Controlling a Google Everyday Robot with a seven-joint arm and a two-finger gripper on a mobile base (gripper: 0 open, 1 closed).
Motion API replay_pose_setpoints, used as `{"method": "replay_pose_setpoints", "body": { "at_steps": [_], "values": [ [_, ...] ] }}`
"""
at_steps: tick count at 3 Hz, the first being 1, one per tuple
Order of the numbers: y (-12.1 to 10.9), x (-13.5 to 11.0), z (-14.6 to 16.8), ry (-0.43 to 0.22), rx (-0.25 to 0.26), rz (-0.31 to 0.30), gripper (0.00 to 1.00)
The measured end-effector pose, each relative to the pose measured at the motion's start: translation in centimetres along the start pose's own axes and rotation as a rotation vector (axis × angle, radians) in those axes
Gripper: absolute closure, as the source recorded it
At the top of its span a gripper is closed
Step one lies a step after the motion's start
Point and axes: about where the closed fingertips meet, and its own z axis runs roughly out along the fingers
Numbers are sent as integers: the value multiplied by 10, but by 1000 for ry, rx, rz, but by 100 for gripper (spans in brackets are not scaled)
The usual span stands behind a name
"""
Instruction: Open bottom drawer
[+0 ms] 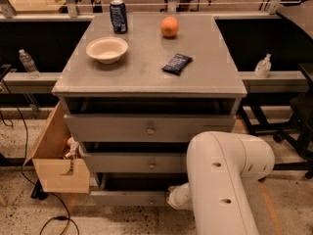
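Observation:
The bottom drawer [127, 198] is the lowest, slim grey front of the grey cabinet [146, 77], just above the floor. A dark gap shows above its front. Its right part is hidden behind my white arm [225, 180], and I cannot make out its knob. My gripper [172, 196] is low at the end of the arm, right against the drawer front near its middle, mostly hidden by the wrist. The two taller drawer fronts [146, 129] above have small knobs.
A tan cardboard box [56, 163] hangs open at the cabinet's left side. On top stand a white bowl [106, 49], a blue can [118, 15], an orange [169, 26] and a dark snack packet [176, 63]. Cables lie on the floor at left.

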Motion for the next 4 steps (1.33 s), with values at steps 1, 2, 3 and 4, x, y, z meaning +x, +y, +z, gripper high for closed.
{"method": "replay_pose_setpoints", "body": {
  "at_steps": [1, 2, 3, 4],
  "values": [
    [16, 12, -5, -8, 7, 40, 100],
    [14, 10, -8, -8, 6, 40, 100],
    [14, 10, -8, -8, 6, 40, 100],
    [14, 10, -8, -8, 6, 40, 100]
  ]
}}
